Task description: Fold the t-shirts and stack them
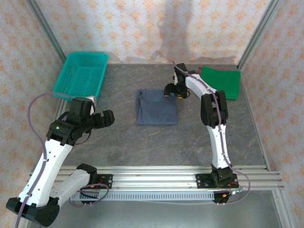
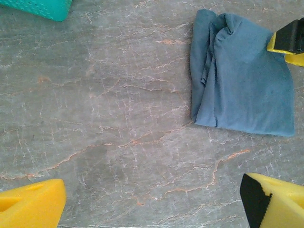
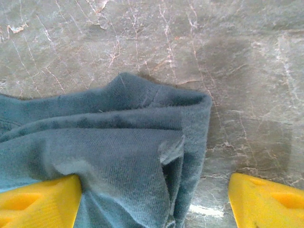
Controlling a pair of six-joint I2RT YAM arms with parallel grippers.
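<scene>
The dark slate-blue t-shirt (image 1: 156,107) lies folded into a rough rectangle mid-table. My right gripper (image 1: 172,90) hovers low over its far right corner. In the right wrist view that gripper (image 3: 154,204) is open, its yellow fingers (image 3: 38,202) spread either side of the layered blue cloth (image 3: 118,156), one finger resting against the fabric. The bright green t-shirt (image 1: 221,80) lies folded at the back right. My left gripper (image 1: 108,118) is open over bare table, left of the blue shirt (image 2: 242,80); nothing sits between its fingertips (image 2: 152,204).
A teal mesh basket (image 1: 80,73) stands at the back left, its corner (image 2: 42,7) showing in the left wrist view. The grey marbled table (image 1: 118,137) is walled by patterned panels, with an aluminium rail along the near edge (image 1: 156,178).
</scene>
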